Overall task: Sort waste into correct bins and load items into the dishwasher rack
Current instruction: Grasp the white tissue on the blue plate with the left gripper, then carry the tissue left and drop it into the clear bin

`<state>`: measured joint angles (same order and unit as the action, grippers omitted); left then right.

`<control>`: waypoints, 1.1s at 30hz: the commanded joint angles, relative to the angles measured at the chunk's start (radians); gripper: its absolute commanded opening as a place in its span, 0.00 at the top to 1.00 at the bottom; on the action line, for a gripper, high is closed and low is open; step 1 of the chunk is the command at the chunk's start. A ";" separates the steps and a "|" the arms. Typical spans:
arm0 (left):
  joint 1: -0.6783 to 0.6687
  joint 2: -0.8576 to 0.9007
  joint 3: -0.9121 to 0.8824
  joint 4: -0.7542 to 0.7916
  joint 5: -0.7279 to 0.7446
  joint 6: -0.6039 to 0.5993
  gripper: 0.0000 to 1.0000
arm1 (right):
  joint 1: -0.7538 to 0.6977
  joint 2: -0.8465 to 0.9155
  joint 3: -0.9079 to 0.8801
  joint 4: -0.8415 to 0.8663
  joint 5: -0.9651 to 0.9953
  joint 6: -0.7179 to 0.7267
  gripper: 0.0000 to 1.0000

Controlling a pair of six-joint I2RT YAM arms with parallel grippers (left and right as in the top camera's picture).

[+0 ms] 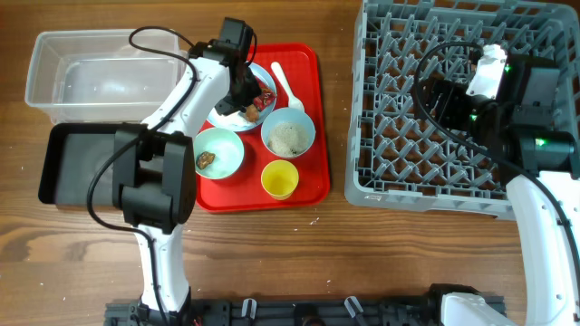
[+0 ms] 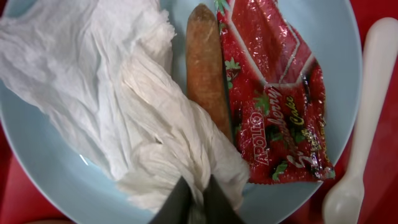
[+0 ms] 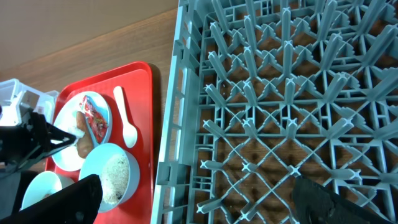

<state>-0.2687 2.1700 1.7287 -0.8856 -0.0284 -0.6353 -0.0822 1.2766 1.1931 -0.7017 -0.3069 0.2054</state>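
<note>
The left claw (image 2: 197, 190) is down on the pale blue plate (image 2: 50, 180), its two dark fingers (image 2: 177, 205) pressed nearly together and pinching a fold of the crumpled white paper (image 2: 112, 93) between their tips. From the pinch the paper spreads ahead of the claw and off to its left in the wrist view, covering that half of the plate. Just right of the pinch, touching the paper's edge, the brown sausage-like scrap (image 2: 204, 68) lies lengthwise, pointing away from the claw. The red-and-white wrapper (image 2: 273, 106) lies flat on the plate against the scrap's far side. Past the plate's right rim the white plastic spoon (image 2: 367, 112) rests on the red tray (image 2: 12, 193), its bowl end nearer the claw. In the overhead view, the bowl with small brown bits (image 1: 217, 152), the bowl of white rice (image 1: 288, 136) and the yellow cup (image 1: 279, 179) sit on the same tray, on the base side of the left claw. The clear tub (image 1: 100, 77) and the black tray (image 1: 82, 163) sit on the wooden surface (image 1: 362, 263) to its left. The right claw (image 3: 196, 180) hangs over the dishwasher rack (image 3: 280, 93), well apart from the tray, its fingers spread wide above the grey pegs.
</note>
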 commanded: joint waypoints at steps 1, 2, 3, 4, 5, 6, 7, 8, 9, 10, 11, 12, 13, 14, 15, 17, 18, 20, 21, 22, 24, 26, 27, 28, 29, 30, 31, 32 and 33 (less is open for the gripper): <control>0.025 -0.075 -0.005 -0.002 0.001 0.003 0.96 | 0.000 0.010 0.009 0.004 -0.005 0.005 0.00; 0.045 -0.075 -0.005 -0.015 0.001 0.003 0.96 | 0.000 0.010 0.009 0.004 -0.005 0.004 0.00; 0.063 -0.076 -0.005 -0.025 0.001 0.003 0.96 | 0.000 0.010 0.009 0.004 -0.005 0.005 0.01; 0.080 -0.080 -0.005 -0.032 0.006 0.003 0.96 | 0.000 0.010 0.009 0.005 -0.005 0.005 0.00; 0.096 -0.094 -0.004 -0.041 0.017 0.003 0.96 | 0.000 0.010 0.009 0.005 -0.005 0.004 0.00; 0.109 -0.118 0.001 -0.055 0.020 0.003 0.96 | 0.000 0.010 0.009 0.005 -0.005 0.005 0.00; 0.125 -0.165 0.013 -0.066 0.020 0.011 0.96 | 0.000 0.010 0.009 0.006 -0.004 0.005 0.00; 0.134 -0.209 0.023 -0.065 0.023 0.039 0.96 | 0.000 0.010 0.009 0.009 -0.001 0.005 0.00; 0.140 -0.246 0.031 -0.056 0.021 0.064 0.96 | 0.000 0.010 0.009 0.009 -0.002 0.005 0.00; 0.148 -0.290 0.032 -0.029 0.011 0.084 0.96 | 0.000 0.010 0.009 0.009 -0.001 0.005 0.00; 0.154 -0.311 0.032 -0.011 -0.011 0.093 0.96 | 0.000 0.010 0.009 0.009 -0.002 0.005 0.00; 0.165 -0.327 0.032 0.014 -0.052 0.111 0.96 | 0.000 0.010 0.009 0.010 -0.001 0.005 0.00; 0.181 -0.330 0.032 0.027 -0.106 0.112 0.96 | 0.000 0.010 0.009 0.011 -0.002 0.006 0.00; 0.200 -0.320 0.031 0.030 -0.164 0.112 0.96 | 0.000 0.010 0.009 0.011 -0.002 0.006 0.00; 0.231 -0.292 0.029 0.031 -0.222 0.111 0.96 | 0.000 0.010 0.009 0.010 -0.002 0.006 0.00; 0.274 -0.245 0.029 0.055 -0.246 0.111 0.96 | 0.000 0.010 0.009 0.010 -0.001 0.006 0.00; 0.296 -0.219 0.029 0.072 -0.246 0.111 0.92 | 0.000 0.010 0.009 0.010 -0.001 0.004 0.00; 0.341 -0.150 0.029 0.106 -0.219 0.108 0.00 | 0.000 0.010 0.009 0.008 -0.002 0.005 0.00; 0.344 -0.148 0.029 0.105 -0.193 0.113 0.00 | 0.000 0.010 0.009 0.008 -0.002 0.005 0.00; 0.344 -0.152 0.030 0.109 -0.170 0.137 0.00 | 0.000 0.010 0.009 0.008 -0.002 0.005 0.00; 0.338 -0.183 0.037 0.112 -0.130 0.184 0.00 | 0.000 0.010 0.009 0.009 -0.001 0.005 0.00; 0.333 -0.229 0.039 0.103 -0.029 0.207 0.00 | 0.000 0.010 0.009 0.009 -0.002 0.005 0.00; 0.319 -0.257 0.039 0.078 0.108 0.254 0.04 | 0.000 0.010 0.009 0.009 -0.002 0.005 0.00; 0.299 -0.261 0.039 0.040 0.152 0.255 0.07 | 0.000 0.010 0.009 0.009 -0.002 0.006 0.00; 0.280 -0.259 0.039 0.007 0.163 0.254 0.09 | 0.000 0.010 0.009 0.009 -0.002 0.006 0.00; 0.241 -0.243 0.037 -0.042 0.162 0.255 0.10 | 0.000 0.010 0.009 0.010 -0.002 0.007 0.00; 0.218 -0.232 0.037 -0.065 0.162 0.255 0.10 | 0.000 0.010 0.009 0.013 -0.002 0.007 0.00; 0.189 -0.213 0.037 -0.084 0.162 0.255 0.10 | 0.000 0.010 0.009 0.013 -0.002 0.006 0.00; 0.150 -0.181 0.036 -0.093 0.161 0.263 0.10 | 0.000 0.010 0.009 0.013 -0.002 0.006 0.00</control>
<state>-0.0547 1.9427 1.7622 -0.9630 0.0944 -0.4030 -0.0822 1.2774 1.1931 -0.6949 -0.3069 0.2050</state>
